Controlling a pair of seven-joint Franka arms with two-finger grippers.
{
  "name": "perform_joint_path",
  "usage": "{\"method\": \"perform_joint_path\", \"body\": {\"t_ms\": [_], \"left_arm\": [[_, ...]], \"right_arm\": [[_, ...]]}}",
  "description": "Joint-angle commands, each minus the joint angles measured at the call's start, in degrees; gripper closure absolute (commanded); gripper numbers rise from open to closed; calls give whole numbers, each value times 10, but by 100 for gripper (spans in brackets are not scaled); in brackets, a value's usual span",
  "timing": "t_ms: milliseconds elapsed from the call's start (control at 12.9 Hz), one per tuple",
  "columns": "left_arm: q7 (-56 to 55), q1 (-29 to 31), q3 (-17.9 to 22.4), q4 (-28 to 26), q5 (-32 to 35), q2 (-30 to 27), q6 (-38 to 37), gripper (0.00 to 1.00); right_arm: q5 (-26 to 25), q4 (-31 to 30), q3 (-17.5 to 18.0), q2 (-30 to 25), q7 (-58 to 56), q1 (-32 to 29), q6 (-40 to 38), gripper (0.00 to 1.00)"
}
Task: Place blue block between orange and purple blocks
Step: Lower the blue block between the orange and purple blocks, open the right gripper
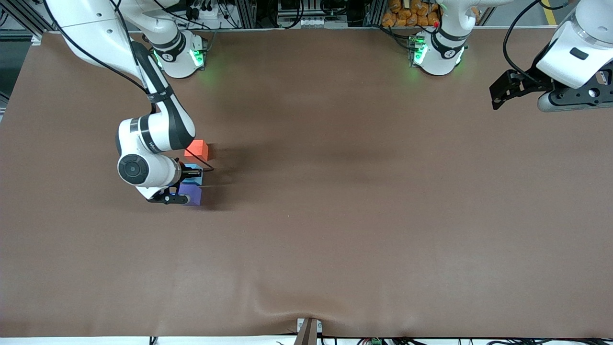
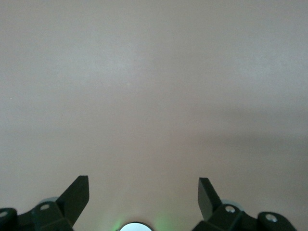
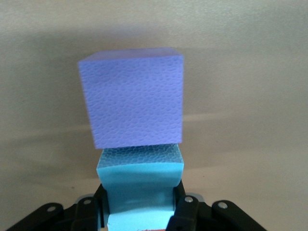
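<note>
My right gripper (image 1: 190, 175) is shut on the blue block (image 1: 195, 173), which sits low between the orange block (image 1: 198, 149) and the purple block (image 1: 192, 195). The orange block is farther from the front camera, the purple one nearer. In the right wrist view the blue block (image 3: 139, 187) is squeezed between my fingers and touches the purple block (image 3: 132, 96). My left gripper (image 1: 498, 96) is open and empty, waiting high over the left arm's end of the table; its fingertips (image 2: 79, 192) show over bare table.
The brown table cover (image 1: 335, 215) is bare apart from the three blocks. The arm bases (image 1: 436, 52) stand along the table's edge farthest from the front camera.
</note>
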Motion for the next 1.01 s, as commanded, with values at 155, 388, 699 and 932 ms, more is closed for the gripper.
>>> {"method": "perform_joint_path", "body": {"t_ms": [155, 388, 699, 932], "left_arm": [[-3, 6, -2, 1, -5, -5, 7, 0], [-3, 7, -1, -1, -5, -4, 7, 0], [-3, 10, -1, -1, -5, 0, 10, 0], [-3, 10, -2, -1, -5, 1, 14, 0]], "right_arm": [[-11, -14, 9, 3, -12, -18, 27, 100], [-11, -34, 9, 3, -12, -16, 54, 100], [-10, -34, 9, 3, -10, -11, 54, 100], [-10, -29, 9, 8, -6, -14, 51, 1]]}}
